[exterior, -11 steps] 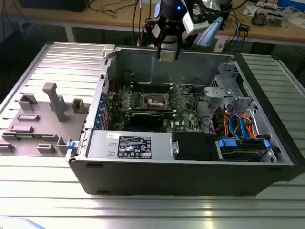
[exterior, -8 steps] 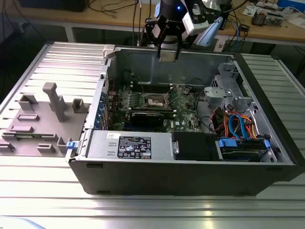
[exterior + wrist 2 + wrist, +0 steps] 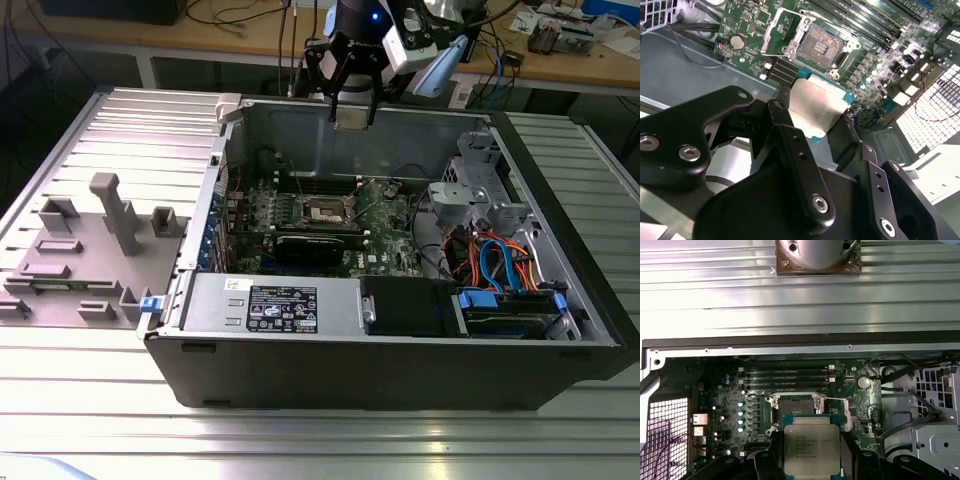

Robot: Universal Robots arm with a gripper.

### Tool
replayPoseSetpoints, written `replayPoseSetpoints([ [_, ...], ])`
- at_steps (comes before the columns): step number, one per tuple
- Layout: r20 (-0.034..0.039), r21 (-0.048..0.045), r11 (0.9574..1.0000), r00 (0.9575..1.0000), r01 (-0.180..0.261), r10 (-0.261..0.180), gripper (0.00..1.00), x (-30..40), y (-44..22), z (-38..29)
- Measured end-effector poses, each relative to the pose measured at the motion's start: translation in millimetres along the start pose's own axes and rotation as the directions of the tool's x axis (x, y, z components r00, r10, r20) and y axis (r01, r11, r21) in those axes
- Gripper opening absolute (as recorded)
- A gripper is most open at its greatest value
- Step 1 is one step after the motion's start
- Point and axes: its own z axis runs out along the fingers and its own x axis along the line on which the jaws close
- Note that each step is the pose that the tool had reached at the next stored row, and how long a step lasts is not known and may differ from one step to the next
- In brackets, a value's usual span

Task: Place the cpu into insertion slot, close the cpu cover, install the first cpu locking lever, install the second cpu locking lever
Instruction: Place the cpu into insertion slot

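1. Closest up in the second wrist view are the black fingers. The jaws are clamped on the cpu by two opposite edges, and its silver top shows.
2. From the exterior view, the cpu hangs above the far wall of the open pc case, well clear of the board.
3. The insertion slot is bare with its contacts showing. It sits on the green motherboard toward the case's far wall, just beside the long memory slots.
4. The cpu cover is flipped up at one side of the slot.
5. The case sits mid tabletop, with a grey fixture block by the edge on the exterior view's left.
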Motion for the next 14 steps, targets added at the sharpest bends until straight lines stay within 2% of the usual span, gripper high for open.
replayPoseSetpoints([
  [2, 0.0017, -0.0004, 0.9998, 0.9998, -0.019, 0.019, 0.54, 0.0, 0.0, 0.1],
  [3, 0.0042, -0.0009, 0.9989, 0.9989, -0.047, 0.047, 0.54, 0.0, 0.0, 0.2],
  [4, 0.0062, -0.0014, 0.9975, 0.9975, -0.071, 0.071, 0.54, 0.1, 0.0, 0.2],
  [5, 0.0098, -0.0027, 0.9939, 0.9939, -0.110, 0.110, 0.54, 0.0, 0.0, 0.5],
  [6, 0.0111, -0.0031, 0.9921, 0.9920, -0.126, 0.126, 0.54, 0.0, 0.0, 0.5],
  [14, 0.0118, -0.0033, 0.9911, 0.9910, -0.133, 0.133, 0.54, 0.0, 0.0, 0.5],
])
